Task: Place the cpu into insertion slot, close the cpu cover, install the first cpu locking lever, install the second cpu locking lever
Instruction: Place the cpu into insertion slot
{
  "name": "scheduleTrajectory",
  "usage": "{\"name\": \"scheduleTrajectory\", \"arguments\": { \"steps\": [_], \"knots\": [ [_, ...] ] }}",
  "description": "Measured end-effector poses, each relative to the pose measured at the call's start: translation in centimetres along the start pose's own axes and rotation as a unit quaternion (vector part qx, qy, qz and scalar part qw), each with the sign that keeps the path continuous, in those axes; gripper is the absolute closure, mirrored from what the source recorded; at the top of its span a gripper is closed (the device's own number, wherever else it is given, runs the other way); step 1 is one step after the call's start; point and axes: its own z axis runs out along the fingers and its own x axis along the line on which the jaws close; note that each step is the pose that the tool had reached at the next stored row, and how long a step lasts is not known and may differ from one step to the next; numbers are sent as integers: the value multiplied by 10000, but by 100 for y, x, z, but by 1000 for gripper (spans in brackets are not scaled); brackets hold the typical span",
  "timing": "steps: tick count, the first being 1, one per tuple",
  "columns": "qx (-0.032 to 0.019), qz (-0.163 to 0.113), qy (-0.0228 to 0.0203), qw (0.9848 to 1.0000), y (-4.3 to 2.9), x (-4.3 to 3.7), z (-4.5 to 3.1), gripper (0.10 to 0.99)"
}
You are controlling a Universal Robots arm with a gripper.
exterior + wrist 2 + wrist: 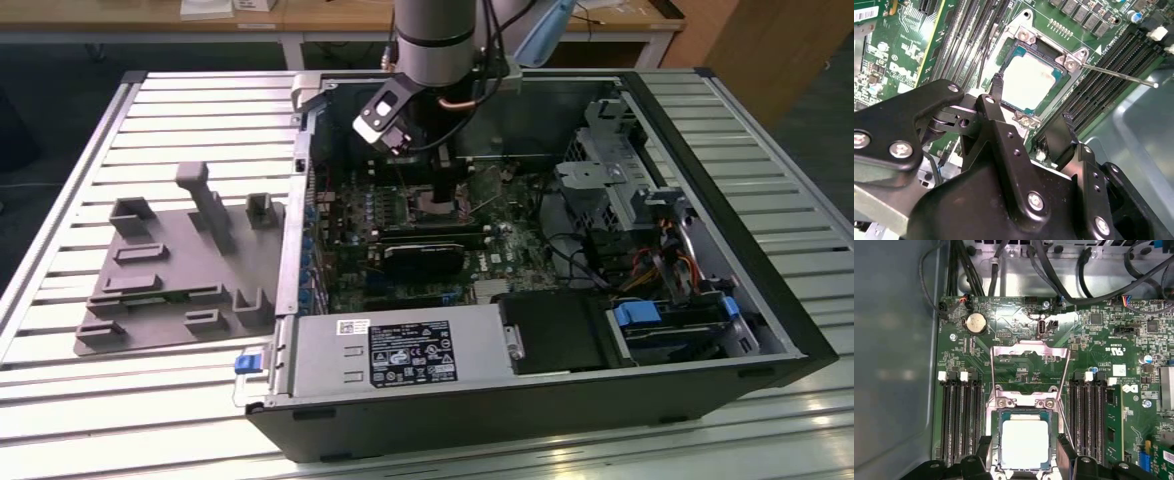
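Straddling the cpu (1024,450), the hand (1024,439) is set wide: one of its black fingers (985,457) is seen on each side of the insertion slot (995,426), and nothing is gripped. The cpu is seated flat within the insertion slot, silver-grey top upward, as shown in both wrist views. The cpu cover (1029,346) is found open, hinged at the far edge of the slot and laid back over the green board. A thin locking lever (1119,75) stands out from one corner of the slot, projecting across the memory sockets (1089,420). Beyond the cover, farther from the slot, a round coin cell (975,323) and black cables (1064,270) are located. In the exterior view, the slot is enclosed by the open computer case (534,420), which is laid on the slatted bench (134,420). A grey fixture (174,270) is placed outside the case, toward the exterior view's left of the slot.
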Motion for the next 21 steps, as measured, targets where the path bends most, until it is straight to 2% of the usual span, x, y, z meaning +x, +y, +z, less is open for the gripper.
{"name": "scheduleTrajectory", "arguments": {
  "steps": [15, 21],
  "knots": [
    [-24, 0, -1, 10000, 18, 27, -190, 471],
    [-30, 0, 0, 10000, 17, 29, -198, 471]
  ]
}}
